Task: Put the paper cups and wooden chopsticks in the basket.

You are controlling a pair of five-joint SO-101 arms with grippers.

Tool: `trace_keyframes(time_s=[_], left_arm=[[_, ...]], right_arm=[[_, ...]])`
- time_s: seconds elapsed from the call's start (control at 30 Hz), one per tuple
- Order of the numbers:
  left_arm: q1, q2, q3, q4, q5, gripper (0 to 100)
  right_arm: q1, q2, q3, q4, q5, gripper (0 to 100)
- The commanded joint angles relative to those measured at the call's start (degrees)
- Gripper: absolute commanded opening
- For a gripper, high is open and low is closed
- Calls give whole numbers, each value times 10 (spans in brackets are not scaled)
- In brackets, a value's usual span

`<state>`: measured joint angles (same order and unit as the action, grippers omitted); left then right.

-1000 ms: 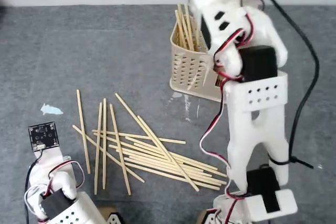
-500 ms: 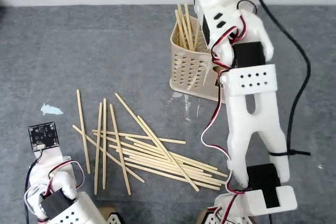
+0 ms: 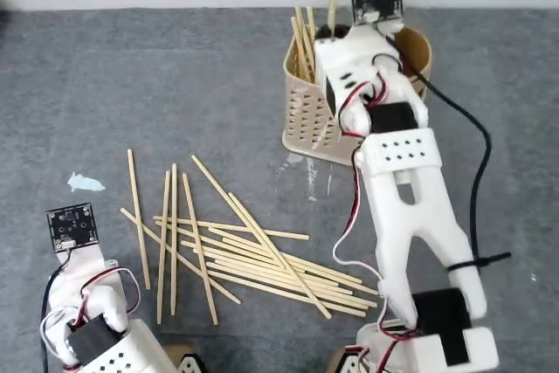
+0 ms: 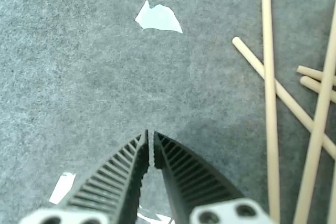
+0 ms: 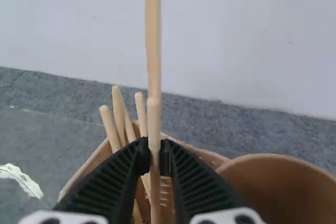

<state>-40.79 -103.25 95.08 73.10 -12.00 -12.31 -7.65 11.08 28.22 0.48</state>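
Chopstick [image 5: 153, 35]: clamped upright between right gripper [image 5: 152, 158] fingers, long axis vertical, lower end over basket [image 3: 313, 115], upper centre. Left gripper [image 4: 150, 148]: fingers together, empty.

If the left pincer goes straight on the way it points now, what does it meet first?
Probably the bare grey mat just ahead of the left pincer; a white paper scrap lies farther along.
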Motion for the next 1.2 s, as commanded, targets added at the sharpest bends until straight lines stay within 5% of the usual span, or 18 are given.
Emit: trace_keyframes(time_s=[0.0,0.13,0.4,0.97,1.17], left_arm=[[0,-9,-3,-12,4,15],[0,-9,-3,-12,4,15],[0,-9,-3,-12,4,15],[0,-9,-3,-12,4,15],[0,-9,-3,-12,4,15]], right_arm=[[-8,-34,18,-11,-1,8],[-16,-36,21,8,0,17],[-37,-67,-11,90,0,235],[-187,-161,-46,420,25,234],[-258,-96,23,451,24,234]])
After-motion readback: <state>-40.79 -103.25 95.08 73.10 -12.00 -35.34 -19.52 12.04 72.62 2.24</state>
